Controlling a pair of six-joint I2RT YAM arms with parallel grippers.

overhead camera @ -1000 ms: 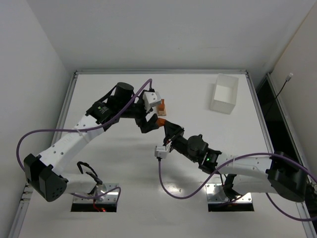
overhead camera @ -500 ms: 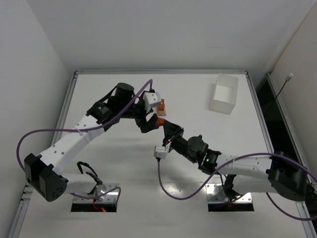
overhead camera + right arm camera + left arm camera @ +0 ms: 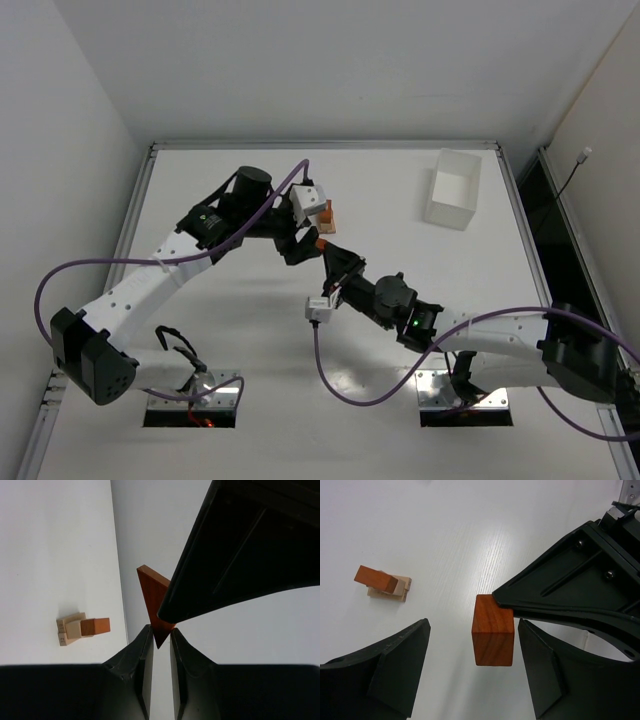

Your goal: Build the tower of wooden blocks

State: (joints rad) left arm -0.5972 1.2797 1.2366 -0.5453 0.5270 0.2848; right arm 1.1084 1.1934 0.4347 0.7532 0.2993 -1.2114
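The wood block tower (image 3: 326,213) is a short stack of tan blocks with a reddish-brown block on top, also seen in the left wrist view (image 3: 382,584) and the right wrist view (image 3: 82,627). My right gripper (image 3: 157,640) is shut on the tip of a reddish-brown triangular wedge (image 3: 152,600), held in the air just in front of the tower. My left gripper (image 3: 472,670) is open, and the wedge (image 3: 492,637) hangs between its fingers (image 3: 400,670) with a gap on each side. In the top view both grippers meet at the wedge (image 3: 318,240).
A white rectangular tray (image 3: 452,188) stands at the back right of the table. The two arms meet near the table's middle, and purple cables loop beside each arm. Raised rails edge the table.
The left gripper's jaws have narrowed around the wedge. The right arm has shifted slightly toward the left gripper, still holding the wedge.
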